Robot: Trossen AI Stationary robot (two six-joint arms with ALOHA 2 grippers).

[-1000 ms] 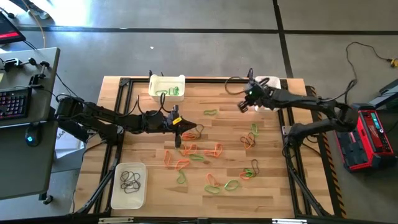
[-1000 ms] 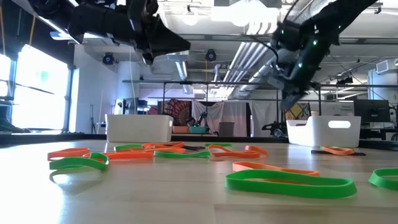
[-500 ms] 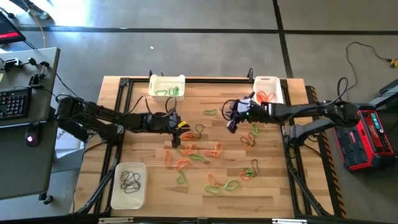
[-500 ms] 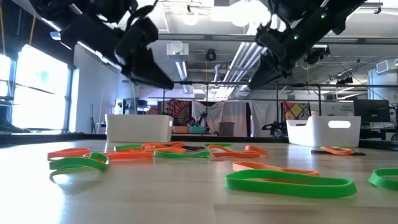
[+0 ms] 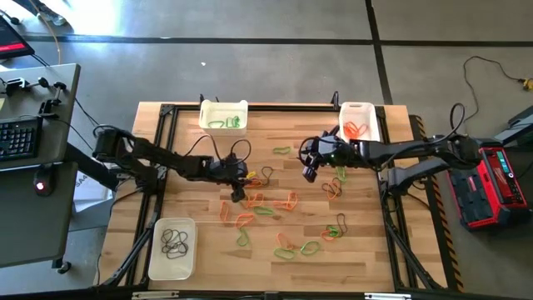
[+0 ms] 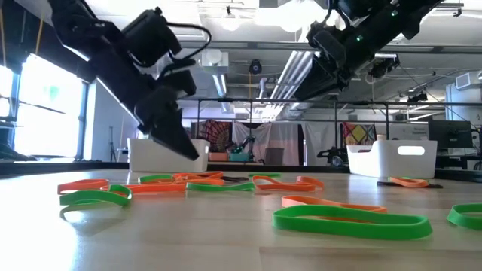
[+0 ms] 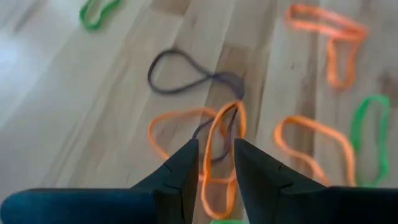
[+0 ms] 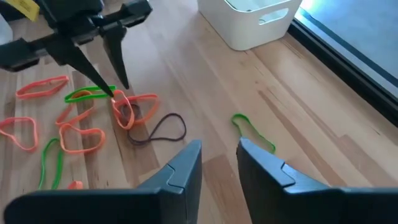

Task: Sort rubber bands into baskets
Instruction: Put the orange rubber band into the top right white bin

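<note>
Rubber bands (image 5: pixel 265 202) mid-table; left hand (image 5: pixel 236 194) over them, parted.

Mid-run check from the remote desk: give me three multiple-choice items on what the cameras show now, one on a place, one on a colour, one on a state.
1. Where is the left gripper?
A. inside a tub
B. low over the tangle of rubber bands mid-table
C. off the table

2. What colour are the bands in the small white plastic tub at the table's near left corner?
A. green
B. orange
C. dark brown or black

3. How do the left gripper's fingers stand?
A. open, either side of an orange rubber band loop
B. shut, with nothing between them
C. out of sight

Key: 1 B, the high view shows it above the orange and green tangle; 2 C, only dark loops lie in that tub; 3 A, the left wrist view shows a gap with the orange loop between.
</note>
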